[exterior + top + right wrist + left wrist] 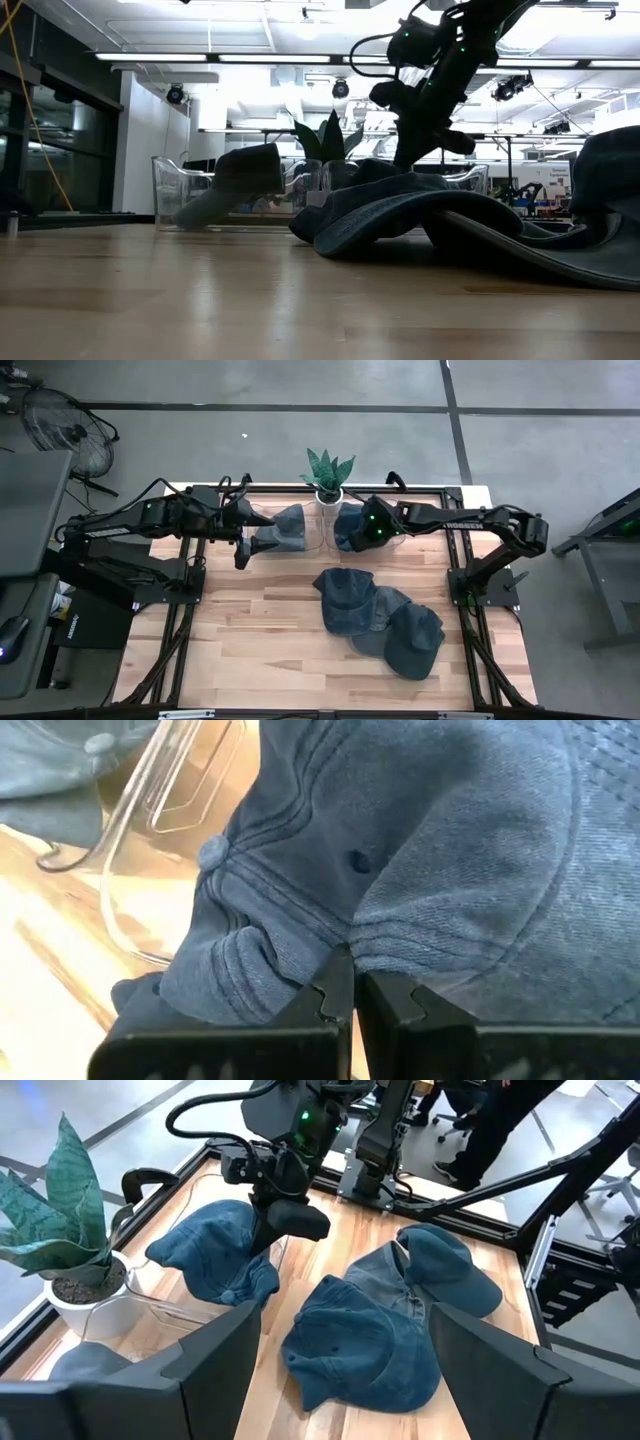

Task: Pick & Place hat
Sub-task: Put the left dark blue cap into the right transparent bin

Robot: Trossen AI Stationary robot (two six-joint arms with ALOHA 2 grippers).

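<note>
Several denim caps are in view. My right gripper (352,960) is shut on a dark blue hat (348,525) at the table's far side, beside a clear tray (312,530) and below the potted plant (328,475). In the left wrist view this hat (215,1255) hangs under my right gripper (285,1215) at the tray's edge. A grey-blue hat (282,530) lies in the tray's left part. My left gripper (244,538) is open just left of it, touching nothing I can see. My right gripper pinches a raised fold of the dark blue hat's crown (345,935) between its two fingers, close to the top button (213,850). The fingers slant down from the table's right side. The hat droops below them; whether its lower part rests on the tray, I cannot tell.
Three more caps lie overlapping on the wooden table (260,630) nearer the front: one (345,600), one (385,615) and one (415,640). The clear tray's wall (150,820) stands right beside the held hat. Bare wood lies to the left and near side.
</note>
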